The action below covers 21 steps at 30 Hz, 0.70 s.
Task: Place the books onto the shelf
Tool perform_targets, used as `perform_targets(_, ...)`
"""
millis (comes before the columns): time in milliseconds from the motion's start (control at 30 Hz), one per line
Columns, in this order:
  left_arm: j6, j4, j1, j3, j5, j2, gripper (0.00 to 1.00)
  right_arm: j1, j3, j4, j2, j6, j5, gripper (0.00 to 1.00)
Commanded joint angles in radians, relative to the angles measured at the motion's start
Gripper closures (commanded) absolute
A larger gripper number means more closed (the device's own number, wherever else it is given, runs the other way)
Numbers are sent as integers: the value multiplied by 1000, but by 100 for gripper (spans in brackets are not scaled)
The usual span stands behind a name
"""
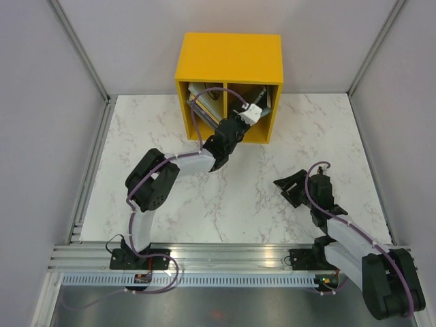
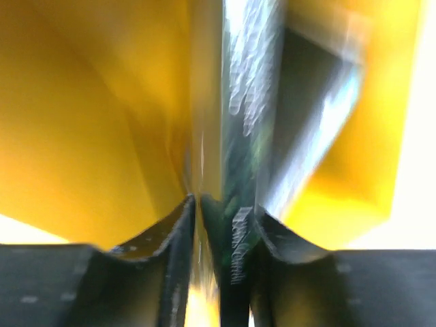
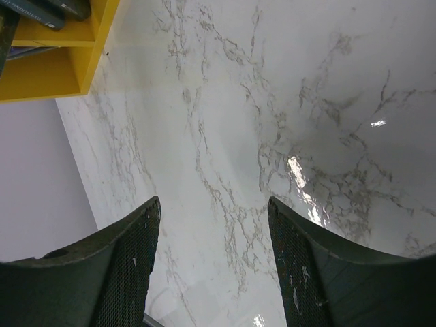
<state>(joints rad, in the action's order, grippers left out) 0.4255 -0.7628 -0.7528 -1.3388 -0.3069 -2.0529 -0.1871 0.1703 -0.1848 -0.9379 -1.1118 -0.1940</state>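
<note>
**A:** Left arm status?

**B:** Left end effector (image 2: 223, 225) is in the mouth of the shelf's (image 1: 231, 58) right bay. A thin dark book (image 2: 238, 163) stands on edge between its fingers. The wrist view is smeared, so I can't tell if I'm clamped on it or just loose around it.

**A:** Other books?

**B:** Top view shows a few leaning in the left bay (image 1: 206, 97). There are more dark ones in the right bay (image 1: 263, 99), just beside my wrist.

**A:** Right arm?

**B:** Right end effector (image 3: 212, 225) hangs over the bench (image 1: 225, 197), well apart from the shelf. Its fingers are wide apart with nothing between them.

**A:** How do you want to finish this placement?

**B:** My call is to get the book's bottom edge on the shelf floor and its face against the neighbours before letting go. I'd open slowly, just enough to clear the cover. Then I'd back straight out in line with the book so a finger doesn't drag it out. The main risk is that it tips forward out of the bay, or that my wrist knocks the leaning stack.
</note>
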Motion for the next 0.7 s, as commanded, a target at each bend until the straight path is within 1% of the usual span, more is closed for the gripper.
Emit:
perform_targets(0, -114, 476, 38, 12, -92, -44, 60, -5, -6, 22, 31, 0, 2, 32)
perform_targets(33, -137, 526, 38, 6, -98, -44, 57, -3, -6, 30, 39, 3, 7, 31)
perform_targets(67, -146, 551, 40, -2, -110, -43, 50, -3, -6, 31, 42, 4, 7, 31)
perform_targets(100, -157, 569, 38, -5, -116, -41, 49, -3, -6, 34, 44, 4, 7, 31)
perform_targets(167, -177, 588, 38, 7, -109, -33, 44, -3, -5, 41, 45, 7, 5, 31)
perform_targets(200, -183, 588, 38, 10, -109, -29, 44, -2, -5, 41, 47, 6, 5, 31)
perform_targets(233, -188, 585, 40, 12, -109, -30, 46, -3, -5, 41, 48, 4, 4, 31)
perform_targets(300, -185, 577, 40, -3, -129, -41, 68, -2, -6, 41, 50, 3, 4, 31)
perform_targets(333, -185, 576, 40, -13, -144, -59, 82, -3, -8, 41, 50, 4, 4, 31)
perform_targets(367, -183, 571, 40, -34, -170, -67, 98, -3, -8, 42, 53, 3, 1, 31)
perform_targets(533, -169, 501, 41, -62, -202, -88, 98, -2, -12, 48, 62, 4, 10, 31)
perform_targets(667, -90, 438, 41, -112, -256, -151, 98, -2, -9, 45, 50, 7, 16, 31)
